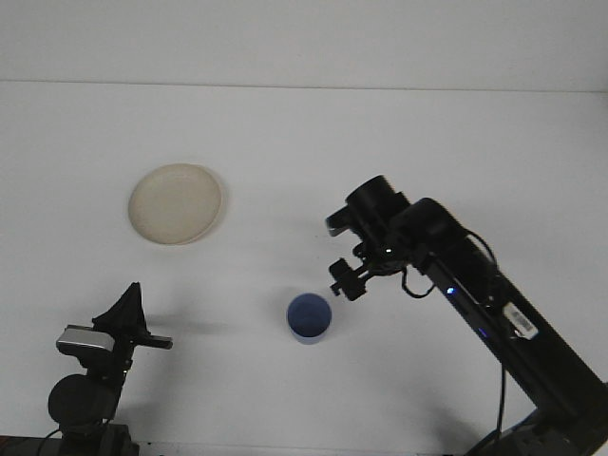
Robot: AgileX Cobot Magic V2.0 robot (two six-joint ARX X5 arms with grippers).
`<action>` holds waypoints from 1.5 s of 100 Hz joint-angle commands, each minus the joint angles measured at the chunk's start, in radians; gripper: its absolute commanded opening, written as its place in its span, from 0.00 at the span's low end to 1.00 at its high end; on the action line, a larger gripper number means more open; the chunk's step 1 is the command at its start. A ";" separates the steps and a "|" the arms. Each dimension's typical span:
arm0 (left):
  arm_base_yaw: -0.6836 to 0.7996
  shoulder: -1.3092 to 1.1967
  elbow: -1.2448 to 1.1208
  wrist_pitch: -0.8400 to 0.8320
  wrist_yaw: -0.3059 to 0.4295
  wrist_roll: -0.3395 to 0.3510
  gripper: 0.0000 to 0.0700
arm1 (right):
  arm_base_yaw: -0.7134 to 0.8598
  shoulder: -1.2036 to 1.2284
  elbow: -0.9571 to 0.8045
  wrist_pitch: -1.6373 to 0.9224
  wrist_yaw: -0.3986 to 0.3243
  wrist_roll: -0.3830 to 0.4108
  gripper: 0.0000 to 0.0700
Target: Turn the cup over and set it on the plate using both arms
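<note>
A blue cup [310, 317] stands on the white table, mouth up, just below the centre of the front view. My right gripper [346, 279] hangs a little above and to the right of the cup, open, holding nothing and apart from it. A cream plate [176, 202] with nothing on it lies at the left, well away from the cup. My left gripper [131, 313] rests low at the front left, far from the cup but only a short way in front of the plate.
The right arm [494, 309] slants from the lower right corner toward the middle. The table's back edge [304, 85] runs across the top. The left arm's base [85, 399] sits at the bottom left.
</note>
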 commanded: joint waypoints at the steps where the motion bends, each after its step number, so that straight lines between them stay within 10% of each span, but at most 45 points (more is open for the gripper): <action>1: 0.001 -0.001 -0.019 0.014 -0.002 0.000 0.01 | -0.053 -0.031 0.007 -0.031 0.000 -0.077 0.70; 39: 0.001 -0.001 -0.019 0.014 -0.002 0.000 0.02 | -0.431 -0.418 -0.319 0.182 0.000 -0.065 0.71; 91: 0.001 -0.001 -0.019 0.014 -0.002 0.000 0.01 | -0.449 -0.968 -0.950 0.994 0.070 -0.068 0.70; 150: 0.001 -0.001 -0.019 0.015 -0.002 -0.001 0.01 | -0.449 -0.941 -1.003 1.106 0.072 -0.076 0.70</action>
